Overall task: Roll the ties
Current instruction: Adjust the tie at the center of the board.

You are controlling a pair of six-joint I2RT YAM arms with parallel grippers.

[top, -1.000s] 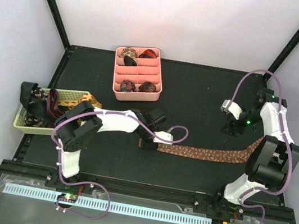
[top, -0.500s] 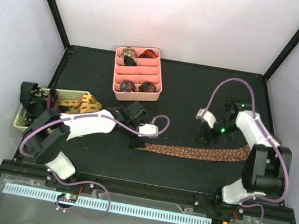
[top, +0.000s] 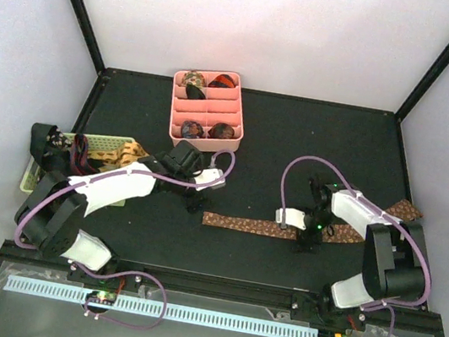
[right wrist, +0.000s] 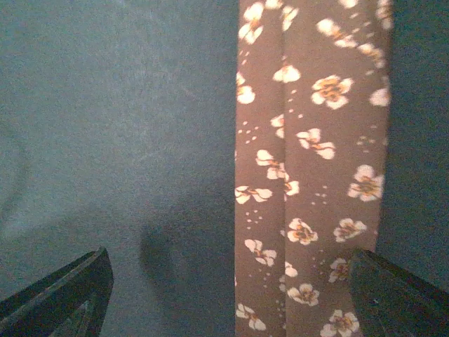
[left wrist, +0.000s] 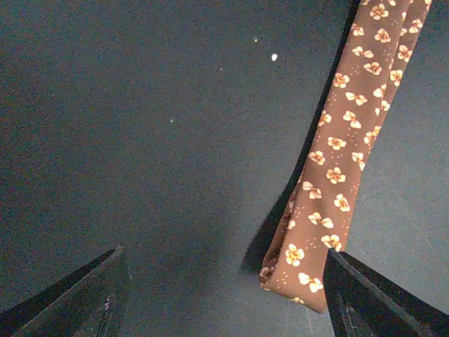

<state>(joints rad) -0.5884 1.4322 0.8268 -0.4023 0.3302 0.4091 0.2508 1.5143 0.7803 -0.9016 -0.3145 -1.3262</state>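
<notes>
A brown tie with pale flowers [top: 250,225] lies flat across the black mat, narrow end to the left and wide end [top: 406,210] at the far right. My left gripper [top: 194,204] is open just above and left of the narrow end. In the left wrist view the tie [left wrist: 337,161] ends beside the right finger [left wrist: 379,302], and the gripper [left wrist: 224,305] holds nothing. My right gripper [top: 307,241] is open over the tie's middle. In the right wrist view the tie [right wrist: 316,175] runs between the fingers, nearer the right one [right wrist: 400,298].
A pink divided tray [top: 235,110] at the back holds several rolled ties [top: 192,129]. A pale woven basket [top: 113,144] at the left edge holds more loose ties [top: 63,164]. Black frame posts stand at the back corners.
My right arm has swung from the back right down to the tie's middle. My left gripper has moved left and back, and the tie's narrow end has stayed about where it was.
</notes>
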